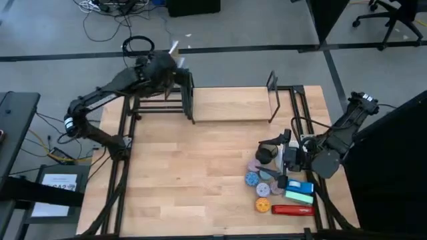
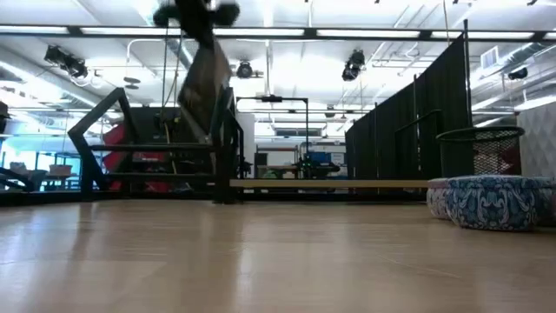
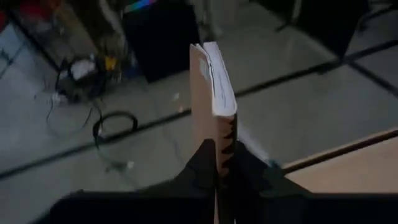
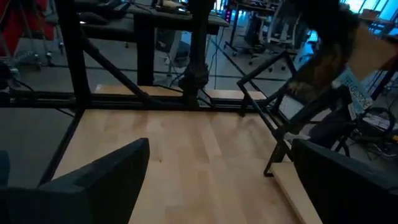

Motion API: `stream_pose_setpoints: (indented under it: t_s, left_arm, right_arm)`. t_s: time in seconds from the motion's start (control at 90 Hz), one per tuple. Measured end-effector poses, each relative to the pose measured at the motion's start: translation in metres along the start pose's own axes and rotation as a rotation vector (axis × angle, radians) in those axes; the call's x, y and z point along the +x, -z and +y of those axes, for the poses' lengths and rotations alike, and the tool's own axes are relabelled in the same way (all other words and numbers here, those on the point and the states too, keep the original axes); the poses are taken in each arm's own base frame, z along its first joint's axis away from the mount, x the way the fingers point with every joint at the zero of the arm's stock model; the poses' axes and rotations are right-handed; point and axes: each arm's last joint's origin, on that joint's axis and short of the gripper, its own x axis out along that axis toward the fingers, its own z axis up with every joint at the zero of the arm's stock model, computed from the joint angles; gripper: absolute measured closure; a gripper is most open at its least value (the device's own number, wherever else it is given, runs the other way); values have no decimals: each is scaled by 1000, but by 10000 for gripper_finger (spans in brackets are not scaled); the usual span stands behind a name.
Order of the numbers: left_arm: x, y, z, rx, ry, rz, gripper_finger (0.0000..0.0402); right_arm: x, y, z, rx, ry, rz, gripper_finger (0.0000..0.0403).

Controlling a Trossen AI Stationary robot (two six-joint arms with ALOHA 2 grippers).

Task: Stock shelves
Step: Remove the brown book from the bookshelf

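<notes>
The shelves (image 1: 230,103) pair black metal tubes with a pale wooden board. Above their barred end, a book (image 3: 212,87) shows a tan cover and white page edges. Well off from the shelves lie a red box (image 1: 292,210), a blue-green box (image 1: 299,191), and blue-and-white patterned tubs (image 2: 499,202).

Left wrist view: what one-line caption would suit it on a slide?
The left gripper clamps a book by its lower edge, holding it upright above the floor, beside the wooden table's edge.
</notes>
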Motion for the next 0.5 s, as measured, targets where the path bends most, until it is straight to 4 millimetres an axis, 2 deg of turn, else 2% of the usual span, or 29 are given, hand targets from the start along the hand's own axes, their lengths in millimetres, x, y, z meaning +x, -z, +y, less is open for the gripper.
stream_pose_setpoints:
  t_s: [0.122,0.256,0.4,0.5]
  left_arm:
    - [-53,-15,6,26,145,-69,400]
    - [-99,-13,5,47,403,-65,401]
    - [-130,10,-13,44,703,64,401]
    - [-142,44,-37,37,805,171,401]
  right_arm:
    - [0,0,0,0,0,0,41]
    - [0,0,0,-1,0,0,41]
    - [0,0,0,-1,0,0,41]
    - [0,0,0,-2,0,1,41]
